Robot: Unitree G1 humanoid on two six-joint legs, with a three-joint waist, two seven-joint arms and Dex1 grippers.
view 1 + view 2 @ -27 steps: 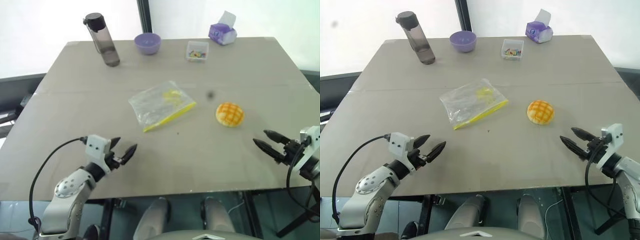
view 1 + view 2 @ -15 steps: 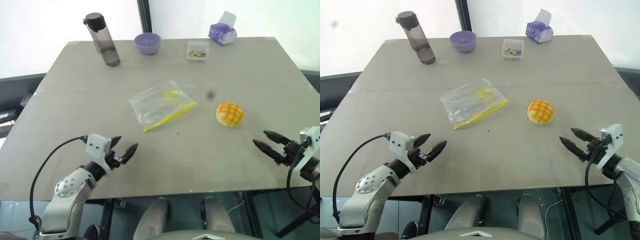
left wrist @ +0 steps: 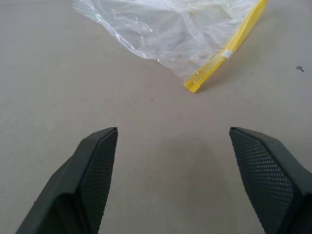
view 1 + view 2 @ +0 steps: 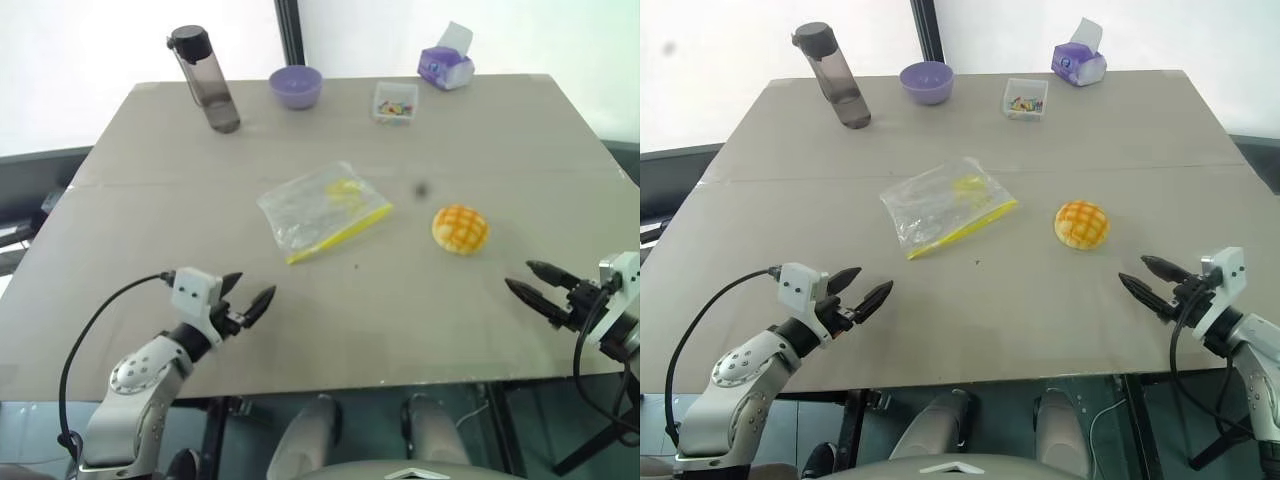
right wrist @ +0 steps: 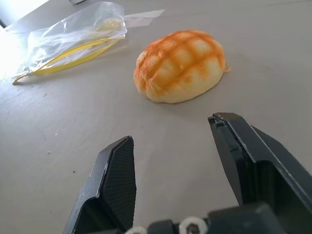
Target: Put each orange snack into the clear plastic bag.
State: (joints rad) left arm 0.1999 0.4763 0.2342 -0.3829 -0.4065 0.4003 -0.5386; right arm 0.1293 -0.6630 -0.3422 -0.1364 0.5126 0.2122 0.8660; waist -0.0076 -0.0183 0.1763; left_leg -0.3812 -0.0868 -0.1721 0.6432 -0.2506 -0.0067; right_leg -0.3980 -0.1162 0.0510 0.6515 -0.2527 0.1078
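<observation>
**Operator:** My left gripper [image 4: 245,300] hovers over the near left of the table [image 4: 500,130], jaws spread wide, holding nothing. My right gripper [image 4: 530,281] sits at the near right edge, jaws parted, also empty.

**Supervisor:** Task items?

**Operator:** The orange snack [image 4: 460,228] lies on the table just beyond the right gripper, untouched. The clear plastic bag [image 4: 322,209] lies flat mid-table, left of the snack, yellow seal strip on its near side.

**Supervisor:** Background?

**Operator:** Along the far edge: grey bottle [image 4: 204,80], purple bowl [image 4: 295,86], small clear box [image 4: 395,101], tissue pack [image 4: 446,62].

Crinkly glossy plastic bag [image 4: 322,211] — matt, smooth table [image 4: 480,140] — textured end effector pads [image 3: 100,161]
</observation>
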